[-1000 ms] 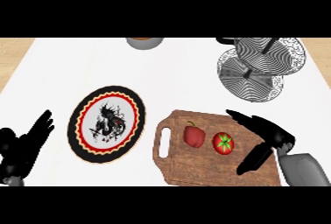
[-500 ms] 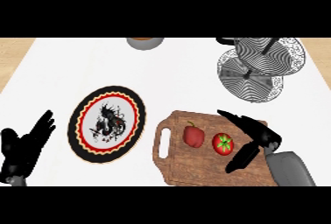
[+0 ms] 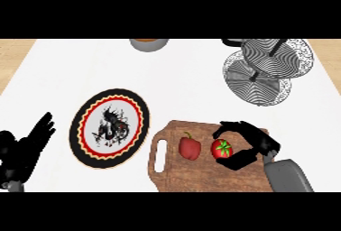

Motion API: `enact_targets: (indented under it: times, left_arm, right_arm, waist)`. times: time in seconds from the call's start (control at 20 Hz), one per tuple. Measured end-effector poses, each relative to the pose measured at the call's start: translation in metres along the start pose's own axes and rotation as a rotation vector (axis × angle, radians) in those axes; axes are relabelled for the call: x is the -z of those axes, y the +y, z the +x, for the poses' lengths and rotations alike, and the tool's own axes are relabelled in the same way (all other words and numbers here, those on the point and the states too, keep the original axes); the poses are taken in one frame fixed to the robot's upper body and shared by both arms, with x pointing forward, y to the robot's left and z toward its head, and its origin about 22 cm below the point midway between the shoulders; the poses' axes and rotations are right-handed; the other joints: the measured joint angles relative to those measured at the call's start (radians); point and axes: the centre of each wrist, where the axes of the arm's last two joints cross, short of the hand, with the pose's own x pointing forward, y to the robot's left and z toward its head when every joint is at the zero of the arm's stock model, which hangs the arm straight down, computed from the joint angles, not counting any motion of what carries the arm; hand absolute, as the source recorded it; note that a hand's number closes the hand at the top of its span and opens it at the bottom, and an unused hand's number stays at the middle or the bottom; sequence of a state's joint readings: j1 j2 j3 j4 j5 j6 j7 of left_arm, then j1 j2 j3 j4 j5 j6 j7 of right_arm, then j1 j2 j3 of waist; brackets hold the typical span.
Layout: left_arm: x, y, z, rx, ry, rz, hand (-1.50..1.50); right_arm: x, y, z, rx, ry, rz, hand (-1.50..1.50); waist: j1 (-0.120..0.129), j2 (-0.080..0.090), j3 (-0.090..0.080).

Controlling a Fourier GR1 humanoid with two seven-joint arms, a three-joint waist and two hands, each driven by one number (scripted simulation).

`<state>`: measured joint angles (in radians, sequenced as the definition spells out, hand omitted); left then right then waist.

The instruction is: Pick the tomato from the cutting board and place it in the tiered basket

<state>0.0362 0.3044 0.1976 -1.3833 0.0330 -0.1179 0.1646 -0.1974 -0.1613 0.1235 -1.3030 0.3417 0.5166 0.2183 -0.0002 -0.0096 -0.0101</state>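
Note:
A red tomato with a green stem lies on the wooden cutting board at the lower middle. My right hand is at the tomato's right side, its fingers curling over the top and its thumb under the near side, close around it. The tomato still rests on the board. The tiered basket, of black and white wire with two round levels, stands at the upper right. My left hand rests open at the lower left edge.
A red pepper lies on the board just left of the tomato. A patterned round plate lies left of the board. A grey bowl sits at the back edge, and a dark pot shows behind the basket.
My right hand has moved left over the board and its fingers have curled in around the tomato. The left hand has stayed put.

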Motion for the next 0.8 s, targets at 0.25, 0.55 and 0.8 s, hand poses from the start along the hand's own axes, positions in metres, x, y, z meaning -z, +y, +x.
enact_targets:
  times: [0.25, 0.55, 0.8]
  left_arm:
    - [-0.003, -0.005, 0.003, 0.0, -0.003, 0.005, 0.0]
    - [0.0, -0.007, -0.004, -0.003, 0.006, 0.001, 0.0]
    - [0.003, -0.012, -0.006, 0.009, 0.018, -0.014, 0.0]
  right_arm:
    - [0.0, 0.004, -0.002, 0.043, -0.05, -0.07, 1.5]
    - [0.011, 0.032, 0.051, -0.105, -0.026, -0.191, 1.5]
    - [0.016, 0.074, 0.122, -0.392, 0.006, -0.345, 1.5]
  waist:
    - [0.001, 0.002, 0.004]
    - [0.004, 0.002, 0.006]
    - [0.017, -0.008, 0.003]
